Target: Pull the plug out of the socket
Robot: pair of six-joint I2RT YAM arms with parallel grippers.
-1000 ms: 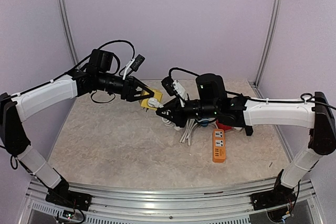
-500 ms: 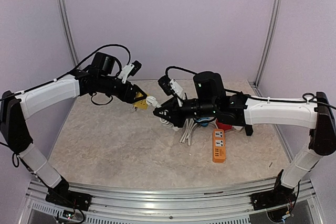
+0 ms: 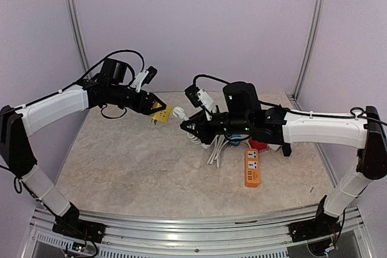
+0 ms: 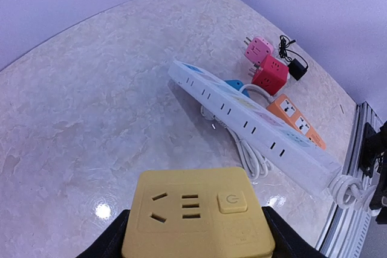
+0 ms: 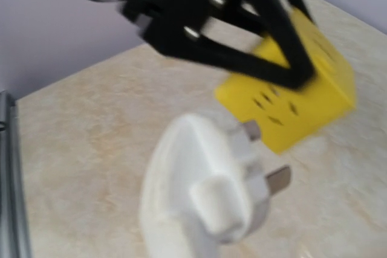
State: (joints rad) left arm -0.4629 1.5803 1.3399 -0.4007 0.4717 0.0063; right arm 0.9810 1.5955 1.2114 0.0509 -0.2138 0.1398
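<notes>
Your left gripper (image 3: 155, 109) is about half open around the yellow socket (image 4: 196, 219), squeezing it on both sides, and your right gripper (image 3: 185, 126) is pinched tight on the white plug (image 5: 205, 191). The plug is out, up in the air just beside the socket, with its metal pins bare. Watch out: if you let either one go up here it can drop onto the table (image 3: 121, 167), and if your hands drift together the pins may bump the socket.

Smooth plastic socket (image 4: 196, 222), glossy marble-look table (image 4: 91, 119).
</notes>
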